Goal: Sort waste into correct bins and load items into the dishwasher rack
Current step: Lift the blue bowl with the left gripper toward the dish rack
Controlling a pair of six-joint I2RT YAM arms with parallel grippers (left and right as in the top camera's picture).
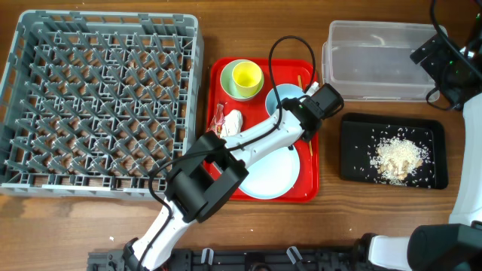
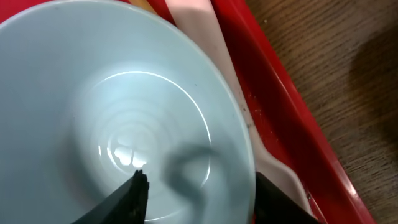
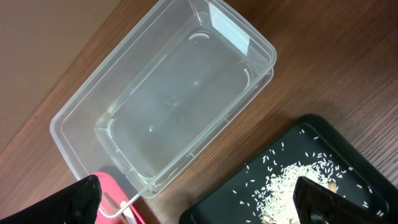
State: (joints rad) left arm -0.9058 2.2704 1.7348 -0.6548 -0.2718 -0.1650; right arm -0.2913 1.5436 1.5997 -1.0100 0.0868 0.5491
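Two arms reach over the wooden surface [image 1: 75,218]. Biggest on it is the grey dishwasher rack [image 1: 102,102] at the left, its pegs bare. Just beside it sits the red serving tray [image 1: 307,192], and beyond that, at the right, the clear tub [image 1: 376,56] lies behind the black tray [image 1: 354,150], which holds the rice scraps [image 1: 395,156].

On the red tray the round plate [image 1: 271,177] lies nearest the front edge, partly under the left arm. At the back the pale green bowl [image 1: 230,83] holds the yellow cup [image 1: 247,75], and the small pale blue bowl [image 2: 124,93] stands at the back right corner. The tissue [image 1: 234,120] and snack wrapper [image 1: 220,113] lie by the tray's left wall. The white fork [image 2: 214,43] rests between the small bowl and the tray's right wall, with the chopsticks [image 1: 300,80] near it.

The left gripper [image 2: 202,186] has its jaws partly apart astride the small bowl's rim, one finger inside and one outside, with a gap left inside. The right gripper [image 3: 199,193] hangs above the tub and black tray, jaws spread wide and holding nothing.
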